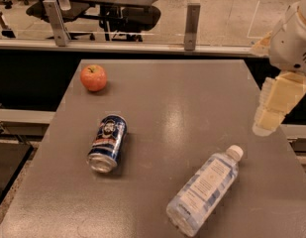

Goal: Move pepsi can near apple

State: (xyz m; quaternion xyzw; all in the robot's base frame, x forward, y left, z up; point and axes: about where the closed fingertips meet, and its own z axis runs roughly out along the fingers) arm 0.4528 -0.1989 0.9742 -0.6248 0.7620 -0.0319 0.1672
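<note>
Pepsi can (107, 143) on its side on grey tabletop (192, 98), apple (93, 78) behind it (well apart), water bottle (205, 190) to its right, gripper (267, 122) farther right, above the tabletop edge (open or closed: cannot tell).
</note>
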